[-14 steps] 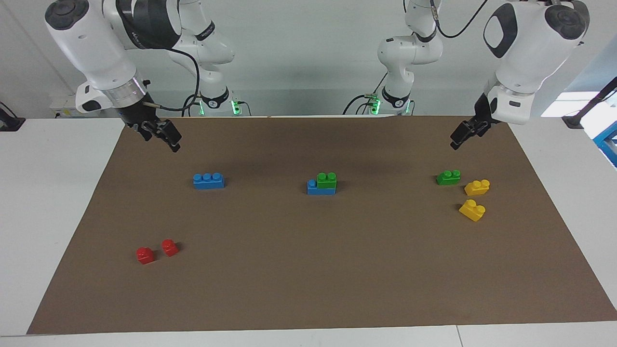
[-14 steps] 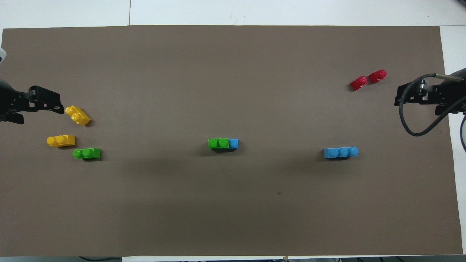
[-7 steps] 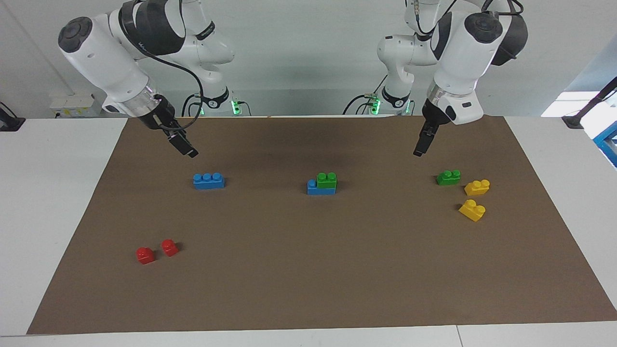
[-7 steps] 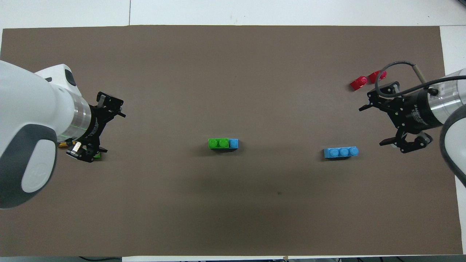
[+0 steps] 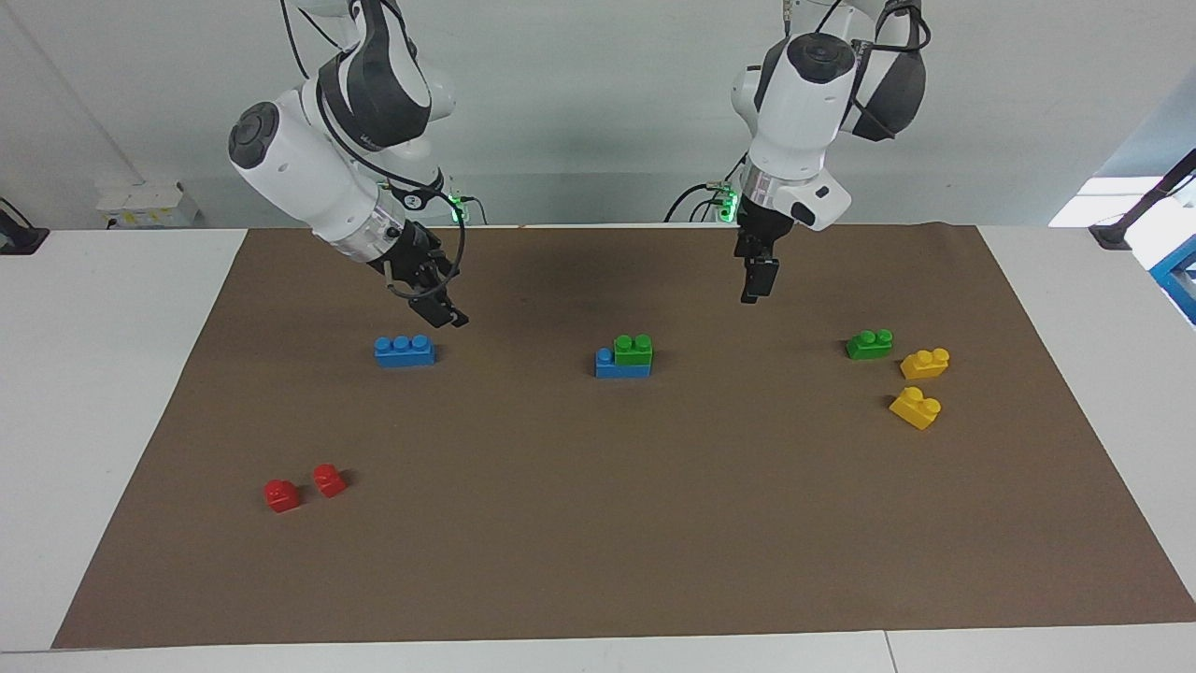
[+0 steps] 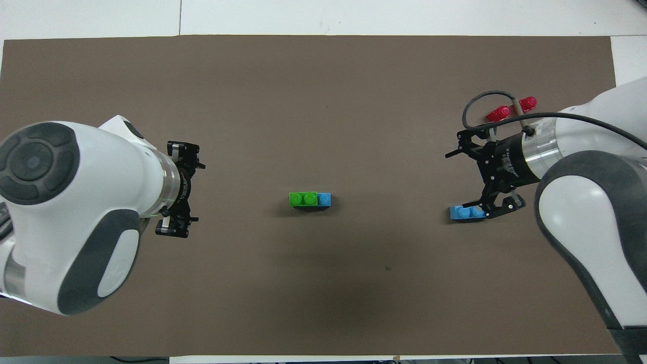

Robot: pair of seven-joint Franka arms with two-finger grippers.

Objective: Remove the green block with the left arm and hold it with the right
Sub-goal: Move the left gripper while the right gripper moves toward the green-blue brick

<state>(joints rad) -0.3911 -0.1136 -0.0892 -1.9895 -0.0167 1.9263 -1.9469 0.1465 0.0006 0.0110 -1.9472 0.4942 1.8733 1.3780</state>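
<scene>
The green block (image 5: 633, 350) (image 6: 303, 199) sits pressed on one end of a blue brick (image 5: 607, 366) (image 6: 324, 199) at the middle of the brown mat, one blue stud left bare. My left gripper (image 5: 755, 285) (image 6: 194, 191) hangs open above the mat, off to the side of the stack toward the left arm's end, touching nothing. My right gripper (image 5: 448, 318) (image 6: 455, 179) is open too, in the air right by a lone blue three-stud brick (image 5: 405, 350) (image 6: 467, 213) toward the right arm's end. Both grippers are empty.
A second green brick (image 5: 869, 344) and two yellow bricks (image 5: 925, 363) (image 5: 916, 408) lie toward the left arm's end; the left arm hides them in the overhead view. Two small red bricks (image 5: 281, 494) (image 5: 329, 479) lie farther out toward the right arm's end.
Both arms have swung in from the mat's ends toward the middle, and their grippers now hang closer to the stacked pair. No brick has moved.
</scene>
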